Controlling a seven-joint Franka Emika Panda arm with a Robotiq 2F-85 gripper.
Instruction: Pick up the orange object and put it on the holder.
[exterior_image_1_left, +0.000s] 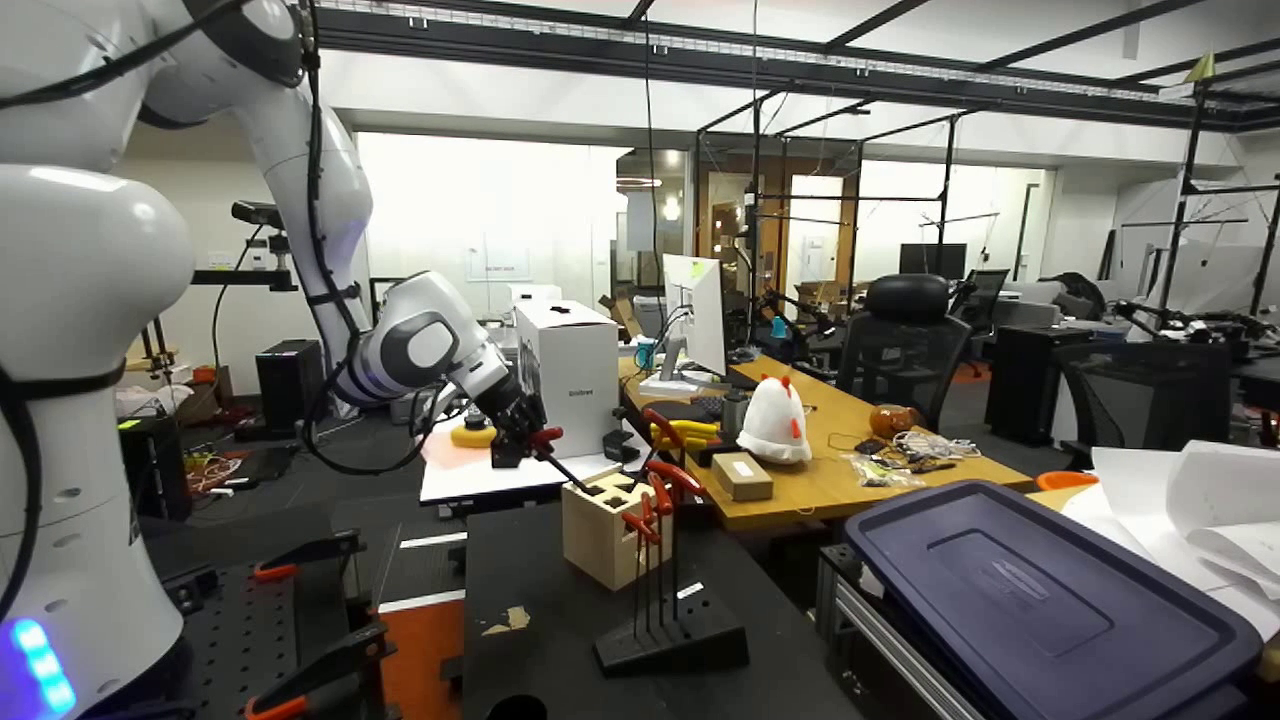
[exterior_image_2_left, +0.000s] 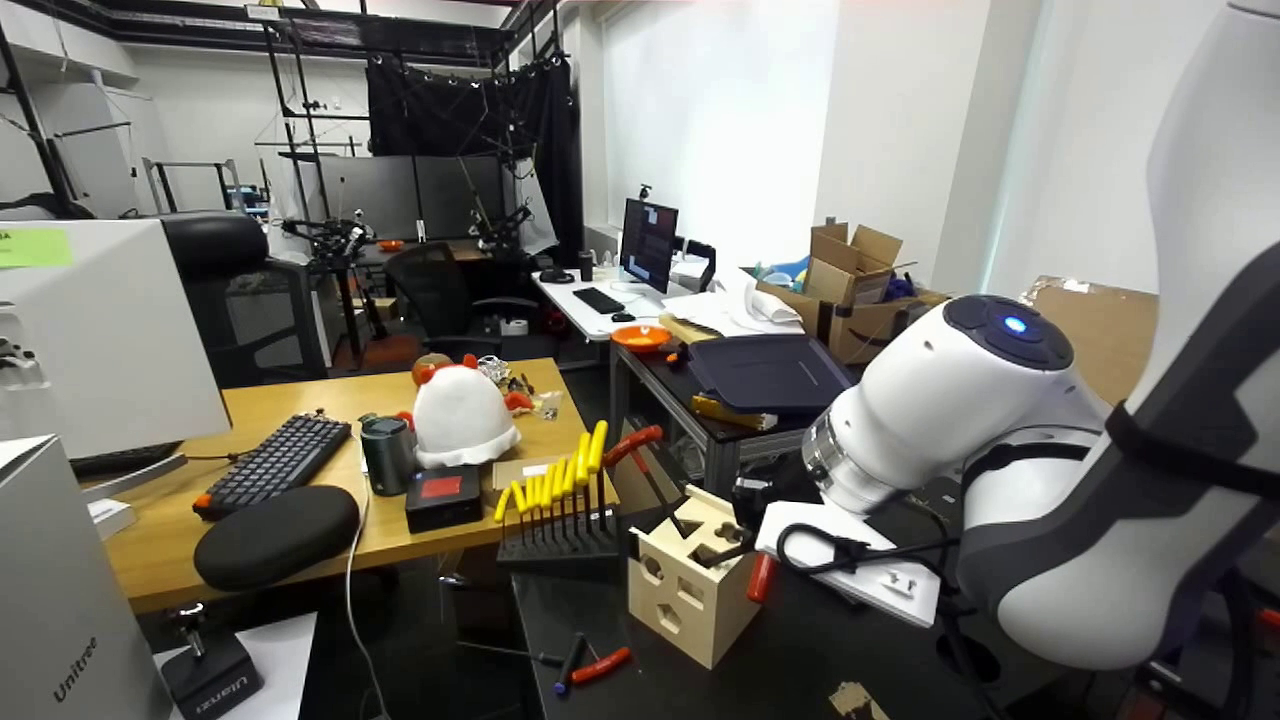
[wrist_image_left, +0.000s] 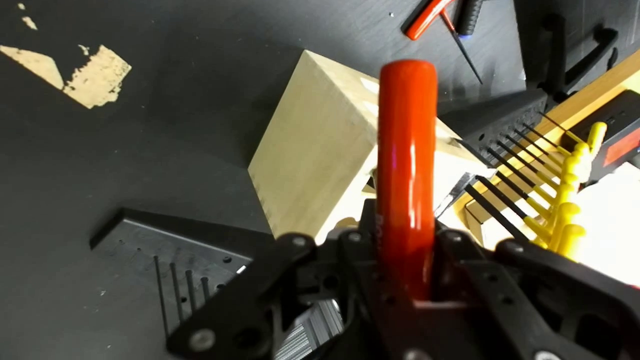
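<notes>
Black jaws are clamping a red handle (wrist_image_left: 406, 175), its shaft (exterior_image_1_left: 564, 470) slanting to the top of a wooden box (exterior_image_1_left: 600, 535).

white plush (exterior_image_2_left: 462, 418) on wooden desk (exterior_image_2_left: 350, 390) | tumbler (exterior_image_2_left: 387, 458) beside plush | keyboard (exterior_image_2_left: 280, 460) on desk | navy lid (exterior_image_1_left: 1050, 600) | Unitree box (exterior_image_2_left: 70, 590)

A black worktop (exterior_image_1_left: 540, 655) carrying a wooden shape-sorter box (exterior_image_1_left: 600, 540)
The box sits between a black stand of red T-handle hex keys (exterior_image_1_left: 690, 650) and a black stand of yellow-handled hex keys (exterior_image_2_left: 560, 555) near the worktop's edge. A loose red T-handle hex key (exterior_image_2_left: 602, 665) lies beside a black-handled tool (exterior_image_2_left: 572, 662); a pale ragged patch (wrist_image_left: 100, 77) marks the surface.
</notes>
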